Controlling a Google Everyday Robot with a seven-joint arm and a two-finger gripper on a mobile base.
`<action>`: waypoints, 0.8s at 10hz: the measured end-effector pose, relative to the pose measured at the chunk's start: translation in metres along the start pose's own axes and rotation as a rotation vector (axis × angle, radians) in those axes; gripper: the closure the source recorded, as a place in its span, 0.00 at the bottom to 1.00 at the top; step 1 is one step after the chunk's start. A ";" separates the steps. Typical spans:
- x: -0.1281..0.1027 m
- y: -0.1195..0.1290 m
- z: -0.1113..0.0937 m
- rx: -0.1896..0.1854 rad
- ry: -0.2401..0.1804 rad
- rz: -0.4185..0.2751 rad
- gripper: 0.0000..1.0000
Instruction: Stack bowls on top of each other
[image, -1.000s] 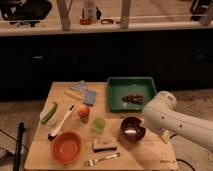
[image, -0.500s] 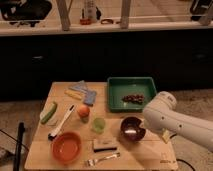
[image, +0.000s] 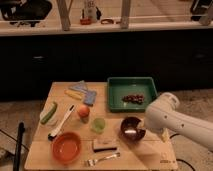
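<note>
Starting with the bowls, we see the dark maroon bowl (image: 132, 129) upright on the wooden table (image: 140, 159) near its front right. The orange bowl (image: 66, 147) sits well apart from it at the front left, also upright. Nothing is stacked yet, so we judge the task to be at its first step: taking hold of the maroon bowl. The gripper (image: 147, 128) is at that bowl's right rim, at the end of the white arm (image: 172, 120) reaching in from the right. Its fingers are open, and we can tell that it does not yet grip the rim. The bowl appears to rest flat on the table (no tilt that we can make out). Between the two bowls lie a small light-green cup (image: 98, 125), a pale block (image: 104, 145) and a fork (image: 102, 160), with a green tray (image: 131, 80) behind the maroon bowl. The next move, in our view, calls for a secure hold on the rim and a lift high enough to pass over the cup and block. Then comes a carry leftward and a level lowering centred over the orange bowl. The two look alike in size, so a skewed drop could leave one perched on the other's edge.
</note>
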 end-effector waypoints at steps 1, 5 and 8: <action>-0.001 -0.003 0.007 0.005 -0.005 -0.025 0.20; 0.001 -0.015 0.051 0.017 -0.034 -0.103 0.28; 0.007 -0.017 0.063 0.034 -0.046 -0.130 0.56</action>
